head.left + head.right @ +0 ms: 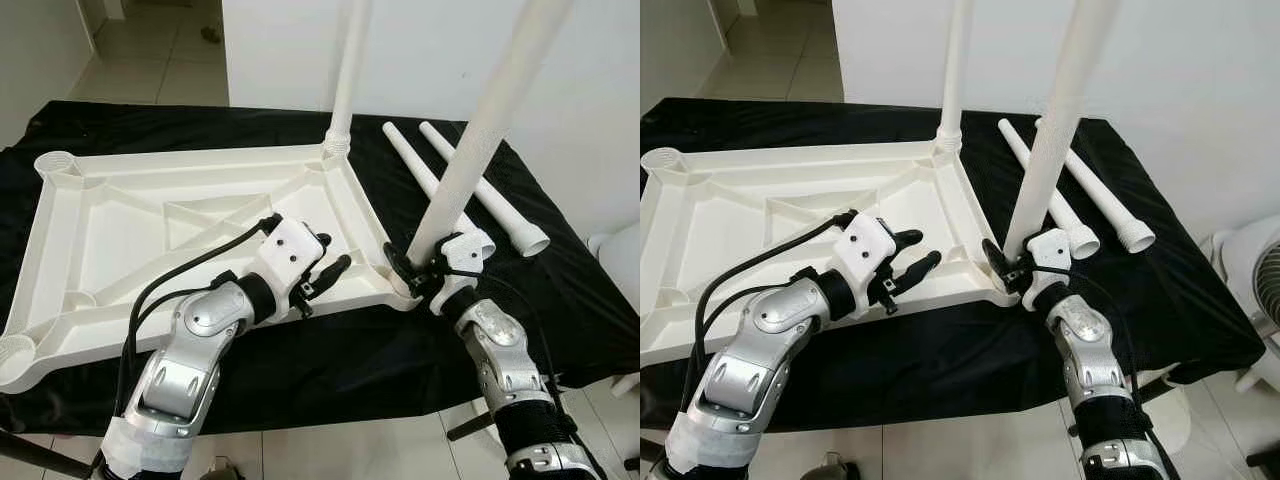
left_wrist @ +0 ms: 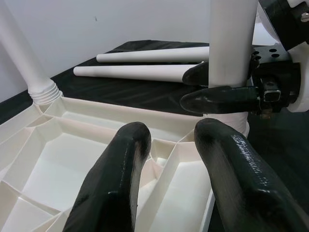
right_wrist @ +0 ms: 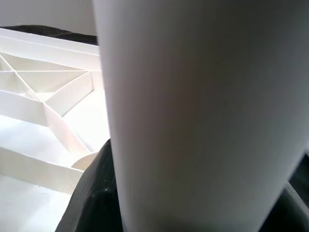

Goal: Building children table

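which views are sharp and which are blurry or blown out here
Left eye view: evenly lit and sharp, the white tabletop crisp against the black cloth. Left wrist view: the left gripper fingers are soft up close with dull glare, while the loose legs behind stay clear. Right wrist view: the held leg is a featureless, out-of-focus white mass, its lower edge in shadow.

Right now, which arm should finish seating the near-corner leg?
Right. The right gripper is shut on the near-corner leg just above its socket; the left gripper hovers open over the tabletop underside, holding nothing.
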Controlling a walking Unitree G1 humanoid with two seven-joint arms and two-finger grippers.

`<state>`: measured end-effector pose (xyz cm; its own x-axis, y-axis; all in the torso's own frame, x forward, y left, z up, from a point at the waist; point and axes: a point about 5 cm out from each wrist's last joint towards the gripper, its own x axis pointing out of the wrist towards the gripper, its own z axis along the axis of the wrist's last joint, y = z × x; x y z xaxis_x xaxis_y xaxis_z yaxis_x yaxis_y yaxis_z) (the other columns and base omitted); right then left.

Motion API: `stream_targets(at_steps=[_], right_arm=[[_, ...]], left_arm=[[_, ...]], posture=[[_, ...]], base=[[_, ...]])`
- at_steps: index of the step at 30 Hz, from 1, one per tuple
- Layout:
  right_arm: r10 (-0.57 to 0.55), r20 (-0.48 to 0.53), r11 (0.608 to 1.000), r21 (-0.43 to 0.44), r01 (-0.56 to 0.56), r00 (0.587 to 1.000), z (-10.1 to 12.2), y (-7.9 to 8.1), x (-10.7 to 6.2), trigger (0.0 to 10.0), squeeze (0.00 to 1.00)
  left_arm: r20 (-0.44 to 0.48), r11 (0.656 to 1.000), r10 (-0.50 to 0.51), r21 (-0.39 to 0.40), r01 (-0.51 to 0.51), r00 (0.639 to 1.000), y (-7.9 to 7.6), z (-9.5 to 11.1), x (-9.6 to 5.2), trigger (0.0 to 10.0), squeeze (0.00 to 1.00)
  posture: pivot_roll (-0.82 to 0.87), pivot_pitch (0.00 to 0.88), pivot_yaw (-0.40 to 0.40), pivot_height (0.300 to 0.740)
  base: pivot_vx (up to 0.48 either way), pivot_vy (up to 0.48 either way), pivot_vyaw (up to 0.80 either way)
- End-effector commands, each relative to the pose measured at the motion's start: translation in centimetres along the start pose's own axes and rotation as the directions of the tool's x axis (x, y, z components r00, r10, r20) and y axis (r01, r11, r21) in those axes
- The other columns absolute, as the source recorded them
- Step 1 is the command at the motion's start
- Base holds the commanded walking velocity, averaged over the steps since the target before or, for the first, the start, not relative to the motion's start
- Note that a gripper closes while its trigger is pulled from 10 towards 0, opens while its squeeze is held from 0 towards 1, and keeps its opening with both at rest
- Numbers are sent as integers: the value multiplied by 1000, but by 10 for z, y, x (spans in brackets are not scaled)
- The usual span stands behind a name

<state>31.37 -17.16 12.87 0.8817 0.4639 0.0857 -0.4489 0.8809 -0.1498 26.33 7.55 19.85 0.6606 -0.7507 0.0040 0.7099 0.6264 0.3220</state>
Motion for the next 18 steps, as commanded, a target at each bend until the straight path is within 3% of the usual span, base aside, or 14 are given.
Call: stream_targets(at_steps=[1,9,18], right_arm=[[-24,-235,995,91,46,972,-47,1,-21,10000,0],[-38,-248,992,109,67,968,-50,-1,-23,10000,0],[-92,-246,971,194,142,965,-54,-3,-28,10000,0]], left_arm=[[11,999,38,-4,-38,999,1,4,0,10000,0],[12,999,43,-3,-43,999,2,5,-1,10000,0],[11,999,43,-5,-43,999,2,5,-2,10000,0]], posture=[[109,97,-55,740],[111,99,-58,740],[111,100,-55,740]], base=[[0,0,0],[0,0,0],[0,0,0]])
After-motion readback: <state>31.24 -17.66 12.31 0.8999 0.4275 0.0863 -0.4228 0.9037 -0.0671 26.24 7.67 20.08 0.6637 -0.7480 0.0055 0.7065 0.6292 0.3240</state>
